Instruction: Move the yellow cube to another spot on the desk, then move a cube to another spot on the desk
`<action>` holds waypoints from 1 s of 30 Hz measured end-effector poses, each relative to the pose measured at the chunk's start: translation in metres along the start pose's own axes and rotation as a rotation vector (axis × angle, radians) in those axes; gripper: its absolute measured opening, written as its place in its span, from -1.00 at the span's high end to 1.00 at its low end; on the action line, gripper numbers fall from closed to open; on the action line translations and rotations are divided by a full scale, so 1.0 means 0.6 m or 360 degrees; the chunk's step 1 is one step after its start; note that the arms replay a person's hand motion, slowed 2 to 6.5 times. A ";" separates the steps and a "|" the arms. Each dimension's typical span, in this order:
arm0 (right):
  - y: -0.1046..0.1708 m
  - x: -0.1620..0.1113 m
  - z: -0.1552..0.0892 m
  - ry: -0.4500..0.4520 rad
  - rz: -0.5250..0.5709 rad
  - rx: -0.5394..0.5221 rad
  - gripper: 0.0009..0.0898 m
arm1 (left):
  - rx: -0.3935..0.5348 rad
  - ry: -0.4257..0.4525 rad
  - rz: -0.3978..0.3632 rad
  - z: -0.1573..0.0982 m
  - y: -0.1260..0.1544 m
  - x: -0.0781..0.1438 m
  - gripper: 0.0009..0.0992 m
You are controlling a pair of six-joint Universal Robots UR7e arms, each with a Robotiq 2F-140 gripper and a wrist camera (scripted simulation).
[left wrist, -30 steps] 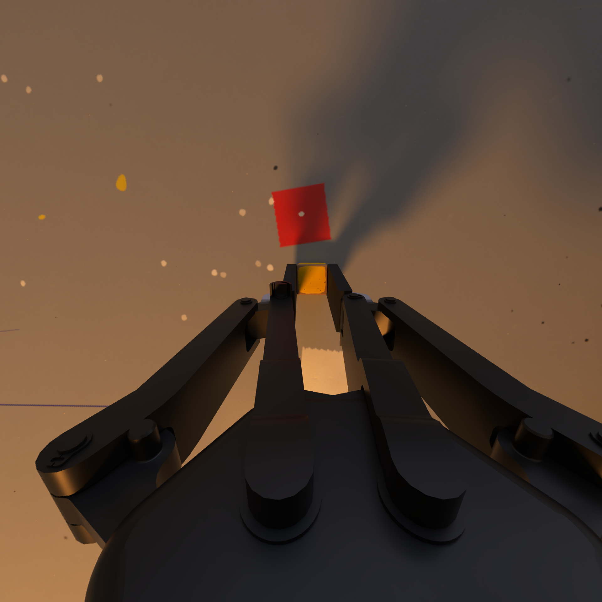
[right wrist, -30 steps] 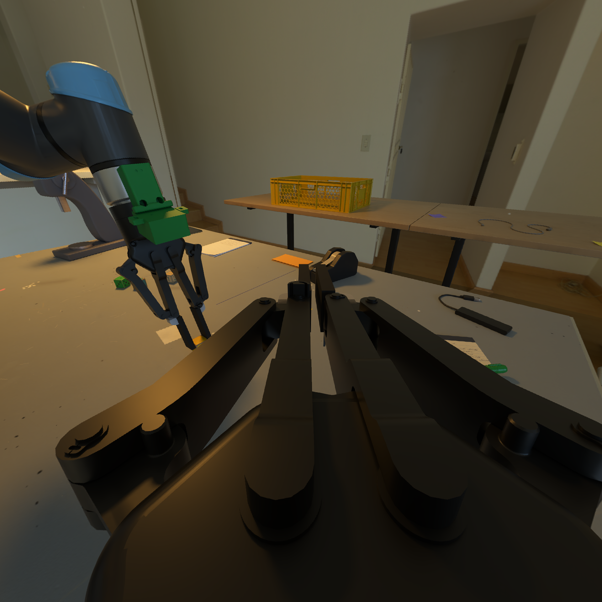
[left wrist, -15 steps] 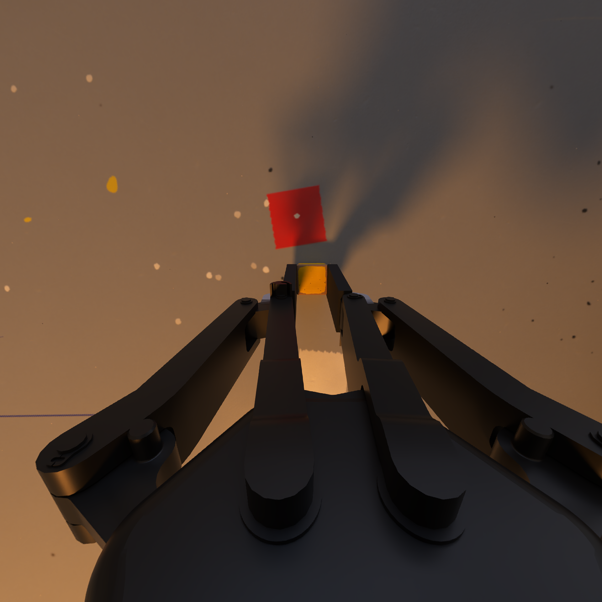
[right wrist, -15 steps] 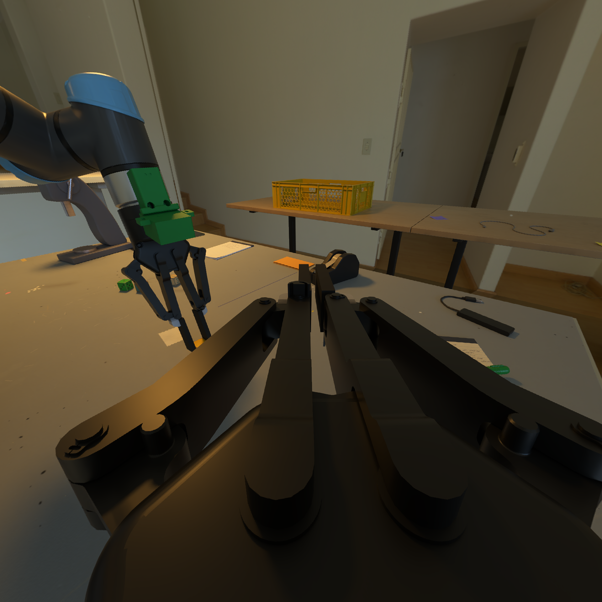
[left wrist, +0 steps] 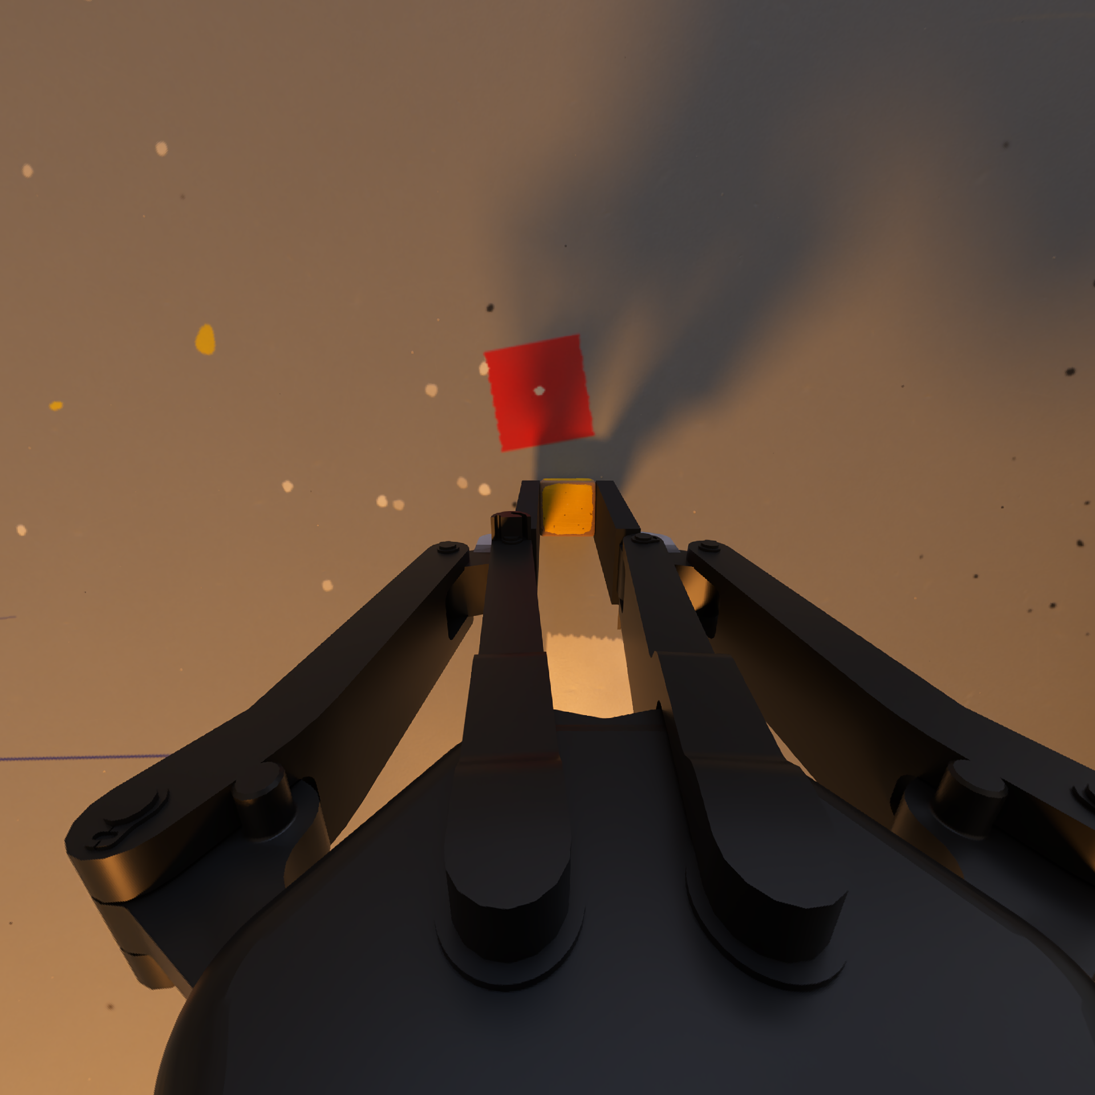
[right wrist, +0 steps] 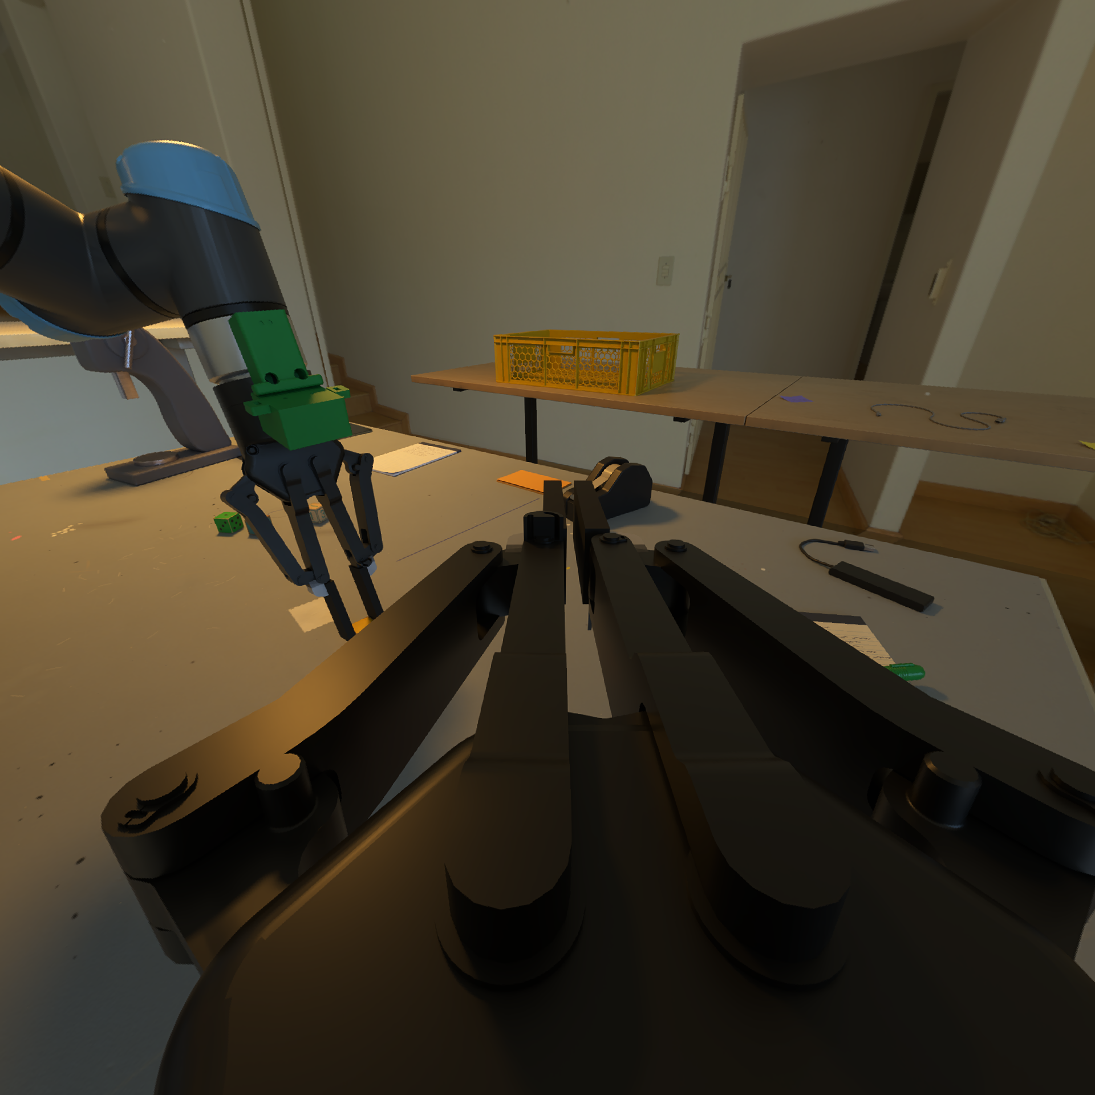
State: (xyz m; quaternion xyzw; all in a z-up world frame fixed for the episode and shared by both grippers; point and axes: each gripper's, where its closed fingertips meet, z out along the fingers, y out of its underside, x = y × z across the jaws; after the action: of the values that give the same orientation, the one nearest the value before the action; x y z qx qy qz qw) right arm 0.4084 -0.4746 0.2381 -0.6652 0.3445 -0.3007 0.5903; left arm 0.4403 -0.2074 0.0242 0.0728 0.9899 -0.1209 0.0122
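Warm low light falls across the speckled tabletop (left wrist: 237, 592) that my left wrist camera looks down on. Between the fingertips of my left tool (left wrist: 567, 509) sits the yellow cube (left wrist: 567, 509), clamped from both sides, its orange-lit face toward the lens. Just beyond the cube, apart from it, lies a flat red square (left wrist: 538, 392), slightly turned, with the tool's dark shadow fanning away past it. From my right wrist camera I see the same left tool (right wrist: 354, 622) farther off, angled down under its green mount (right wrist: 293, 388), fingertips close to the tabletop (right wrist: 118, 652) with a sliver of the yellow cube (right wrist: 361, 624) showing between them; whether the cube touches the surface I cannot tell. A pale patch (right wrist: 308, 613) lies just beside the cube. Behind the cube, near the left tool's linkages, stands a green cube (right wrist: 229, 523) with dark dots. My right tool (right wrist: 567, 503) is clenched on nothing, its fingertips nearly meeting. Farther from the cube than that tool are a black tape dispenser (right wrist: 619, 483) and an orange sheet (right wrist: 527, 479), and well off to that side a black bar with a cable (right wrist: 877, 583). Across the room, a yellow crate (right wrist: 586, 361) rests on a wooden side table (right wrist: 770, 403).
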 end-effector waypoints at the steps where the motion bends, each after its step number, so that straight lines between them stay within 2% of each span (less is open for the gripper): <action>1: 0.000 0.000 0.000 0.0001 0.0001 -0.0001 0.89 | 0.0002 0.0001 -0.0001 0.000 0.000 0.000 0.51; 15: 0.005 -0.001 -0.001 -0.0036 0.0034 -0.0018 0.90 | 0.0018 0.0020 -0.0006 0.000 0.001 0.001 0.51; 18: 0.006 -0.001 -0.001 -0.0038 0.0033 -0.0020 0.90 | 0.0014 0.0016 -0.0004 0.001 0.003 0.003 0.36; 22: 0.006 -0.002 -0.002 -0.0040 0.0031 -0.0022 0.90 | 0.0013 0.0010 -0.0007 -0.003 0.004 0.003 0.25; 30: 0.005 -0.003 -0.004 -0.0048 0.0026 -0.0021 0.90 | 0.0046 -0.0010 -0.0007 -0.027 0.000 0.004 0.24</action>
State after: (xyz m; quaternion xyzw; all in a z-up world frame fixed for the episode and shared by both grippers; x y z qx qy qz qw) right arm 0.4050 -0.4745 0.2356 -0.6708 0.3430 -0.2836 0.5933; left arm 0.4379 -0.2032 0.0396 0.0704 0.9882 -0.1355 0.0139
